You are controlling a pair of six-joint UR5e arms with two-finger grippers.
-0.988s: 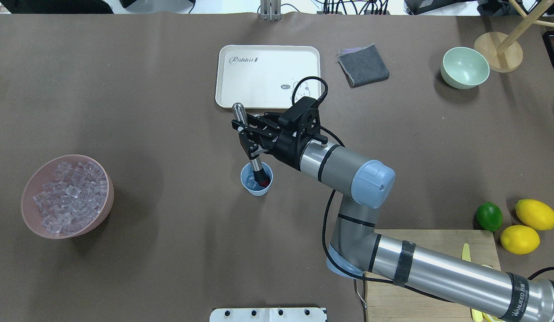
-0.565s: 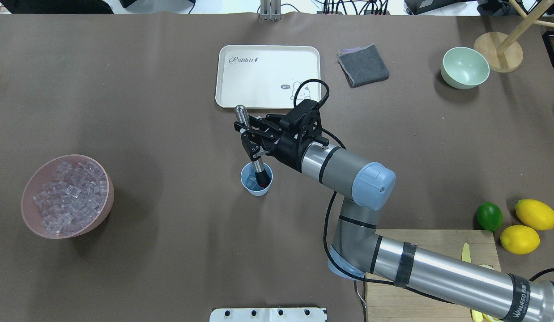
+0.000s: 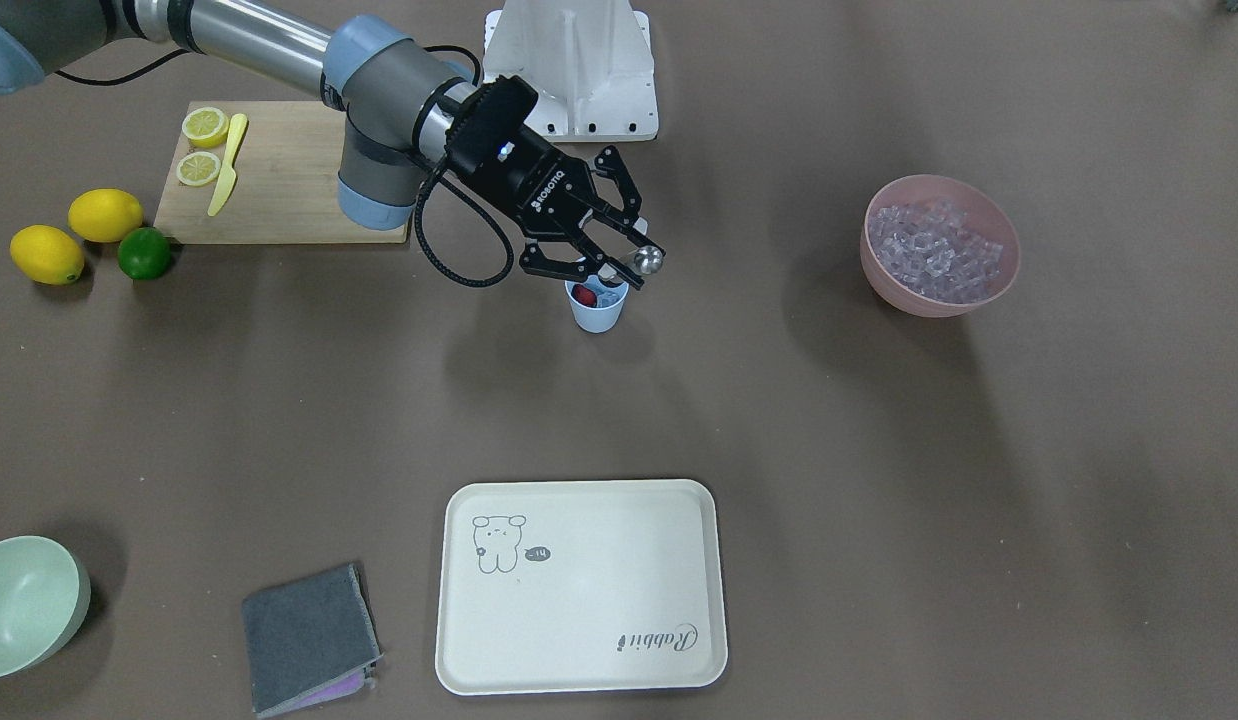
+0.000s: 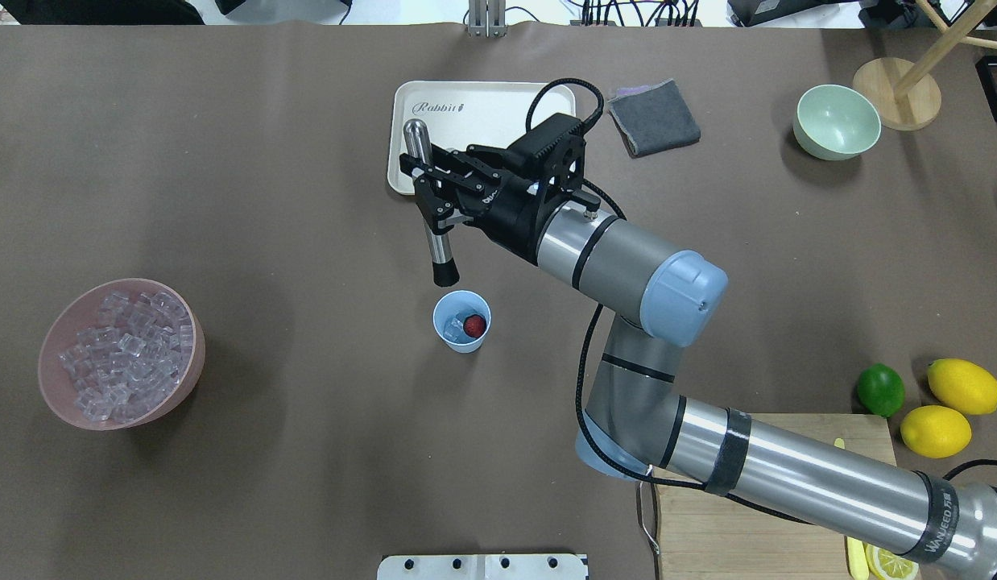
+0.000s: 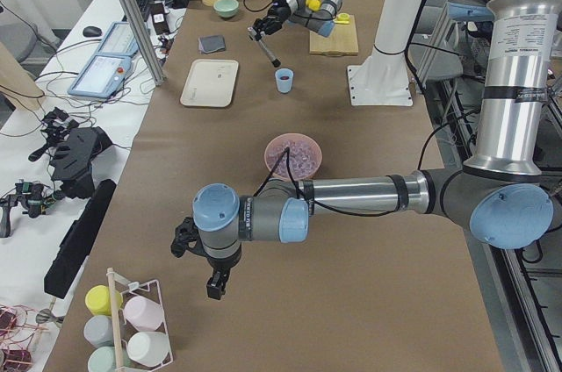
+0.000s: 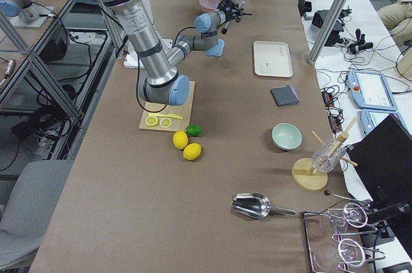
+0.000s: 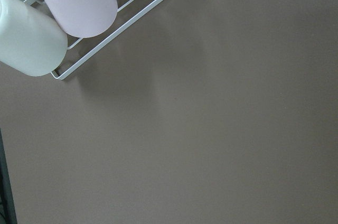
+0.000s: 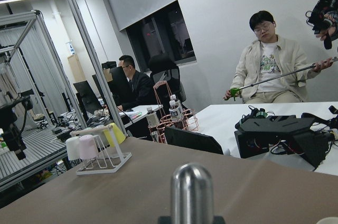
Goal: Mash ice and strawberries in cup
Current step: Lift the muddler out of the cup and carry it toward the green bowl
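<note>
The light blue cup [image 4: 463, 341] stands mid-table, also seen in the front view [image 3: 597, 312]. Inside it lie a red strawberry [image 4: 475, 325] and a few clear ice cubes [image 4: 452, 327]. My right gripper [image 4: 432, 201] is shut on a metal muddler [image 4: 436, 242] with a black tip, held tilted above and just beyond the cup, clear of it. Its rounded handle end shows at the bottom middle of the right wrist view [image 8: 192, 192]. My left gripper [image 5: 215, 280] shows only in the exterior left view, far from the cup; it is open.
A pink bowl [image 4: 191, 379] of ice cubes [image 4: 120, 354] stands at the left. A cream tray [image 4: 482, 101], grey cloth [image 4: 654, 118], green bowl [image 4: 837, 122], lime [image 4: 880, 389], lemons [image 4: 963, 386] and cutting board [image 4: 788, 435] lie around. A cup rack [image 7: 79, 2] is under the left wrist.
My right gripper has lifted the muddler out of the cup and moved it toward the tray. The strawberry in the cup is now uncovered.
</note>
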